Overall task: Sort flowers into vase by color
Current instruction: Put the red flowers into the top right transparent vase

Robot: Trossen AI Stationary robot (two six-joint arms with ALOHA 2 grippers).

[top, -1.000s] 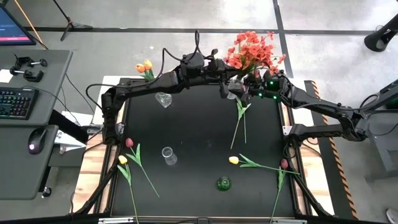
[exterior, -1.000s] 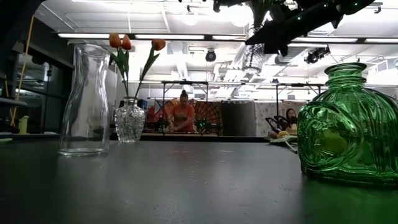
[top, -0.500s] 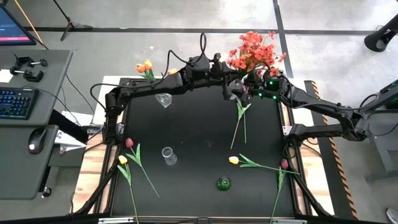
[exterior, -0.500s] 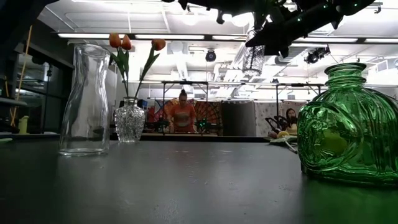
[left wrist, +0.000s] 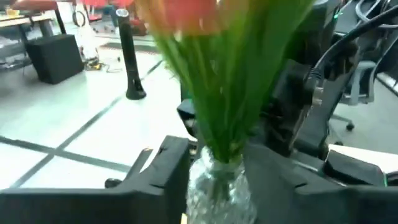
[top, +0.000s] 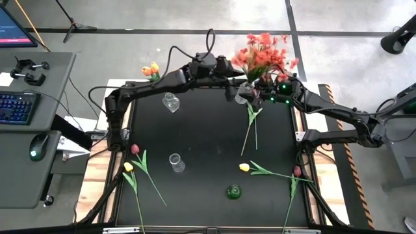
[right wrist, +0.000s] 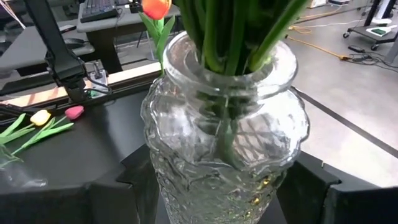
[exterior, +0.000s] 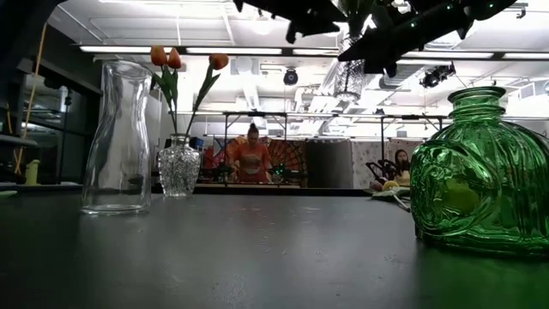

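Note:
A clear knobbly glass vase (right wrist: 224, 143) full of red-orange blossom sprays (top: 263, 55) hangs above the table's far right part, with my right gripper (right wrist: 224, 199) shut on it. My left gripper (left wrist: 217, 180) is open. Its fingers stand on either side of the vase's neck (left wrist: 217, 177) and the green stems (left wrist: 230, 93); I cannot tell whether they touch. Loose flowers lie on the table: yellow tulips (top: 244, 167) (top: 128, 167), dark pink tulips (top: 134, 149) (top: 297, 171), and a green stem (top: 250, 127) below the grippers. My right gripper has the vase's round body (right wrist: 186, 186) between its two fingers (right wrist: 118, 186), one on each side. They come nearly level from the table's right side. The vase stands upright in the hold, lifted clear of the table, the sprays sticking up out of its mouth.
A small glass vase (top: 170, 103) with orange tulips (top: 151, 70) stands at the far left. A tall clear carafe (top: 175, 162) and a green glass vase (top: 234, 192) stand nearer the front. A desk with a keyboard lies beyond the table's left edge.
My left gripper has sunk a little and drawn back slightly toward the table's left, staying beside the vase. The blossom sprays have swayed a little. The right arm and the vase have kept still.

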